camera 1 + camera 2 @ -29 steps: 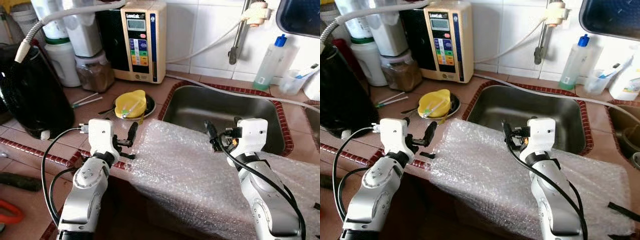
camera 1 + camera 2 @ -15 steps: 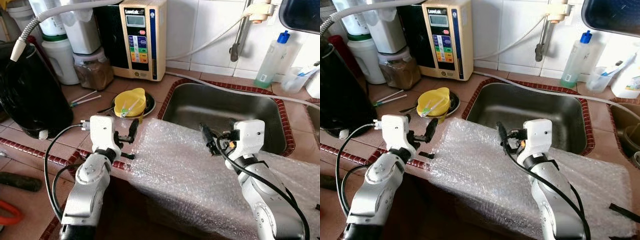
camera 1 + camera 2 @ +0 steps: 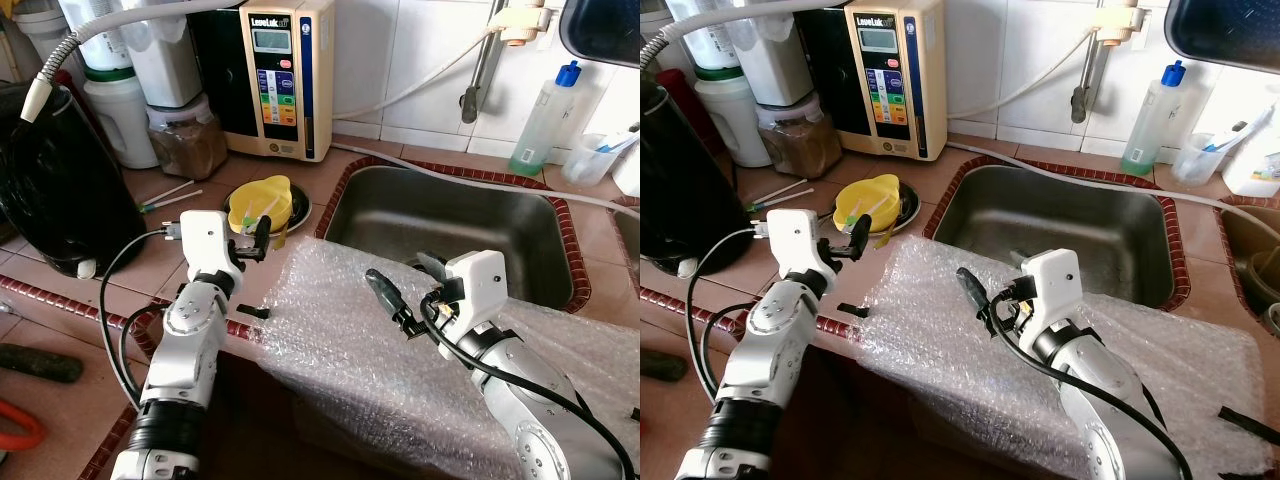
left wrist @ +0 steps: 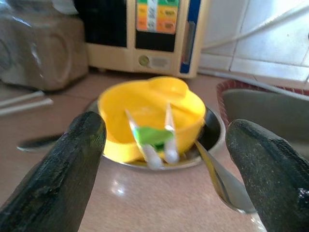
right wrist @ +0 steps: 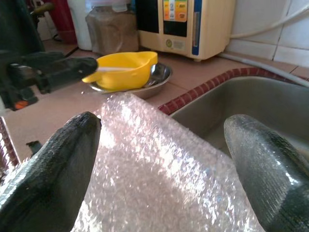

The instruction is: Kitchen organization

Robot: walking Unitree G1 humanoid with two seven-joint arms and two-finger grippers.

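Hovering open-jawed, the left gripper faces the yellow bowl; the right gripper, jaws also open, hangs over the bubble wrap.

Yellow bowl, clear bubble wrap, steel-grey sink, black claws.

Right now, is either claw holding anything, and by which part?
Nothing is held. The left claw is open in front of the yellow bowl; the right claw is open over the bubble wrap.
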